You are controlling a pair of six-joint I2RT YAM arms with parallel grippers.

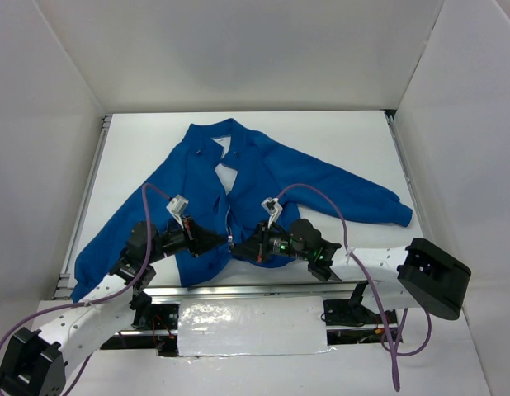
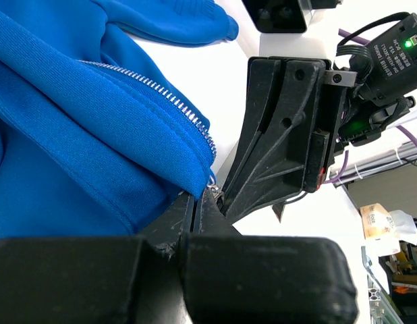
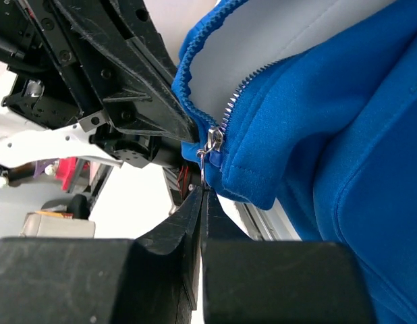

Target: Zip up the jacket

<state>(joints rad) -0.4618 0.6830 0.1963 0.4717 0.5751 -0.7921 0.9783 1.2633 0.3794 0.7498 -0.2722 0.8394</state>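
Note:
The royal-blue jacket [image 1: 263,177] lies spread on the white table, open at the collar so the white lining shows. Both grippers meet at the bottom end of its silver zipper [image 2: 154,88]. My left gripper [image 2: 197,196] is shut on the jacket's bottom hem, just left of the zipper's end [image 1: 226,242]. My right gripper [image 3: 204,189] is shut on the zipper's pull tab [image 3: 203,172], with the slider [image 3: 214,140] right above its tips at the hem. In the top view the right gripper [image 1: 241,246] sits close against the left one.
White walls enclose the table on three sides. A metal rail [image 1: 88,194] runs along the left edge and another along the near edge [image 3: 262,219]. Purple cables [image 1: 325,198] loop over both arms. The right sleeve [image 1: 379,206] reaches towards the right.

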